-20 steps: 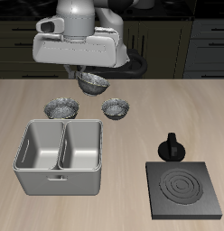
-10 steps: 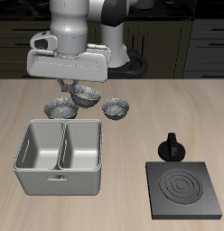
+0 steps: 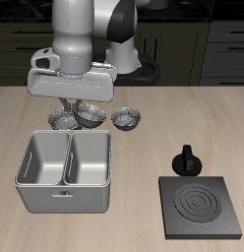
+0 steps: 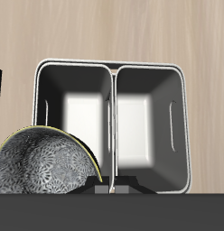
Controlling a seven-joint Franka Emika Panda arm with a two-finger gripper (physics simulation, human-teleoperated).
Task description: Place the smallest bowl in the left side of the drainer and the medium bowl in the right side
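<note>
My gripper (image 3: 90,106) is shut on the rim of the smallest bowl (image 3: 91,118), a shiny metal bowl with a mottled inside, and holds it in the air just behind the drainer's back rim. In the wrist view this bowl (image 4: 42,164) hangs tilted beside the fingertips (image 4: 103,188). The drainer (image 3: 55,202) is a grey two-compartment tub, and both compartments (image 4: 112,63) are empty. The medium bowl (image 3: 127,119) rests on the table behind the drainer, off to one side.
The largest bowl (image 3: 63,119) sits on the table just behind the drainer, close to the held bowl. A black knobbed object (image 3: 186,160) and a black square stove plate (image 3: 201,209) lie near the front edge, away from the drainer.
The arm has carried the bowl down and forward, from high over the table's back to just behind the drainer. The other two bowls have not moved.
</note>
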